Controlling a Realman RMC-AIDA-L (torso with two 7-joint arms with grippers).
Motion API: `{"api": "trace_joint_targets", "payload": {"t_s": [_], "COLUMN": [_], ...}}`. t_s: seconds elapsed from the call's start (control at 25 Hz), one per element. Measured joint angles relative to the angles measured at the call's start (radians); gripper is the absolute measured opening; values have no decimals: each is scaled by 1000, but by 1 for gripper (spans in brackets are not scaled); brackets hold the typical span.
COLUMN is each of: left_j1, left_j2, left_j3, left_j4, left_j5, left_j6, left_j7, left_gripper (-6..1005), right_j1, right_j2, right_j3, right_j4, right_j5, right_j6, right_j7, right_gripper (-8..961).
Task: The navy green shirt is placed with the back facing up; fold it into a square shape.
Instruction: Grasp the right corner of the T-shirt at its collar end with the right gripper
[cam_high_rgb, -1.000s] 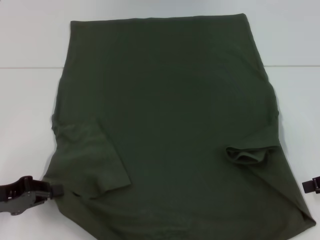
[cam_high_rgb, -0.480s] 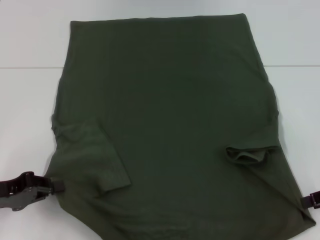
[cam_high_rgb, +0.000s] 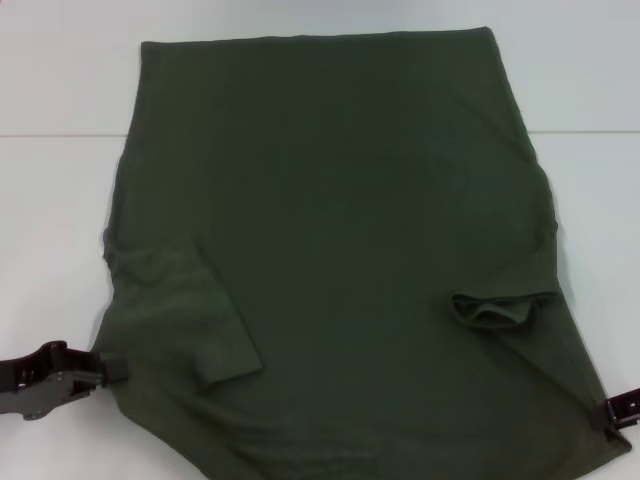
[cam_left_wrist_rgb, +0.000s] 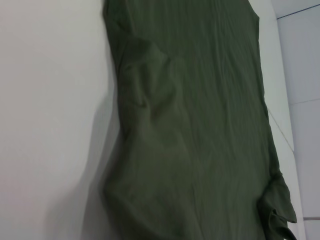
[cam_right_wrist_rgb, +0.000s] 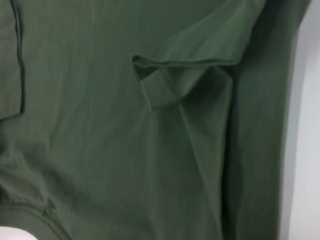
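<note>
The navy green shirt (cam_high_rgb: 340, 230) lies flat on the white table, plain side up, its hem at the far end. Both short sleeves are folded inward: one (cam_high_rgb: 190, 310) on the left, the other (cam_high_rgb: 495, 308) bunched on the right. My left gripper (cam_high_rgb: 112, 371) is at the shirt's near left edge, touching the cloth. My right gripper (cam_high_rgb: 612, 410) is at the near right corner, against the cloth edge. The left wrist view looks along the shirt (cam_left_wrist_rgb: 200, 125). The right wrist view shows the shirt (cam_right_wrist_rgb: 100, 150) with the folded sleeve cuff (cam_right_wrist_rgb: 175, 82) up close.
The white table (cam_high_rgb: 50, 200) reaches past the shirt on both sides and at the far end. A thin seam line (cam_high_rgb: 60, 135) crosses the tabletop behind the shirt's middle.
My right gripper has moved inward and nearer, from off the shirt's right side to its near right corner. My left gripper has closed onto the left edge and barely moved since.
</note>
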Motion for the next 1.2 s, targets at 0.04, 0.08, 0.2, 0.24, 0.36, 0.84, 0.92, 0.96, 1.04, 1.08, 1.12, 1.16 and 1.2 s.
{"api": "trace_joint_targets", "payload": {"t_s": [0.04, 0.08, 0.2, 0.24, 0.36, 0.84, 0.92, 0.96, 1.04, 1.08, 1.12, 1.16, 1.2], "left_j1": [0, 0, -1, -1, -4, -8, -8, -7, -7, -7, -7, -7, -7], "left_j2": [0, 0, 0, 0, 1, 2, 3, 4, 5, 5, 6, 6, 7], "left_j3": [0, 0, -2, -2, -2, -2, -2, -2, -2, -2, -2, -2, -2], "left_j4": [0, 0, 0, 0, 0, 0, 0, 0, 0, 0, 0, 0, 0], "left_j5": [0, 0, 0, 0, 0, 0, 0, 0, 0, 0, 0, 0, 0], "left_j6": [0, 0, 0, 0, 0, -1, -1, -1, -1, -1, 1, 3, 10], "left_j7": [0, -1, -1, -1, -2, -4, -4, -4, -4, -3, 1, 6, 16], "left_gripper": [52, 53, 56, 57, 59, 71, 73, 74, 75, 76, 77, 78, 79], "right_j1": [1, 1, 3, 3, 9, 19, 19, 19, 19, 19, 19, 19, 19], "right_j2": [3, 6, 17, 21, 30, 40, 39, 39, 39, 39, 39, 38, 37], "right_j3": [-1, -3, -4, -4, -5, 1, 1, 2, 2, 2, 3, 3, 4], "right_j4": [0, 0, -1, -2, -2, -12, -11, -11, -10, -10, -11, -11, -11], "right_j5": [-1, -1, 2, 3, 5, 19, 19, 19, 19, 19, 19, 19, 21], "right_j6": [1, 2, 1, 0, -1, -9, -12, -12, -12, -13, -14, -15, -19], "right_j7": [-1, -1, -3, -5, -7, -24, -26, -26, -26, -25, -25, -26, -28], "right_gripper": [503, 503, 502, 502, 501, 498, 497, 466, 404, 373, 342, 311, 266]}}
